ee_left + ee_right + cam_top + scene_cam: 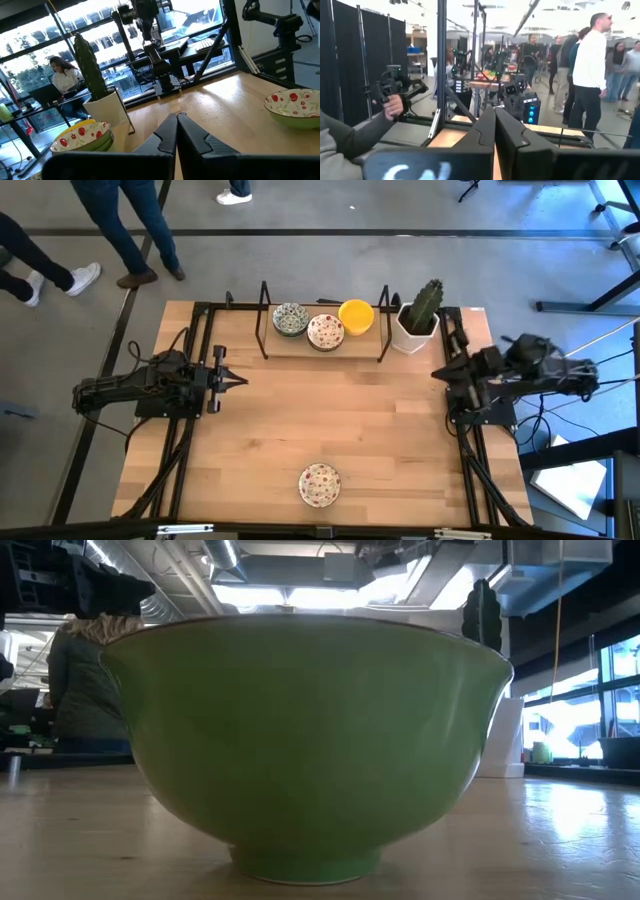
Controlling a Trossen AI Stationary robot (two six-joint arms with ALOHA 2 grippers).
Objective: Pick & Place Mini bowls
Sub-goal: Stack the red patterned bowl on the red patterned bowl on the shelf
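Left gripper (241, 380) at the table's left edge, fingers pressed together and holding nothing, tips pointing toward the table's middle; same closed fingers (176, 131) seen close in the left wrist view. Right gripper (438, 373) at the table's right edge, likewise closed and empty, fingers (495, 131) meeting in the right wrist view. Both arms raised over the black frame rails, well apart from every bowl.

Light wooden table (330, 420) between them. Near the front edge, about midway across, one white mini bowl with red speckles (319, 484), alone, upright; green on the outside, filling most of the low view (305, 745) and showing at the side of the left wrist view (294, 106).

At the back of the table, on a wooden shelf (355, 345) between two black upright brackets, three more bowls in a row: green-blue patterned bowl (290, 319), red-speckled bowl (325, 332) touching it, plain yellow bowl (356, 315) just beside. Whether any are stacks, unclear from above. Just beside the shelf's right end, white square pot with a green cactus (418, 320).

Beyond the table's far left corner, legs of people standing (130, 230) on the grey floor. In the right wrist view, several people in the room, one in a white top (589, 65).
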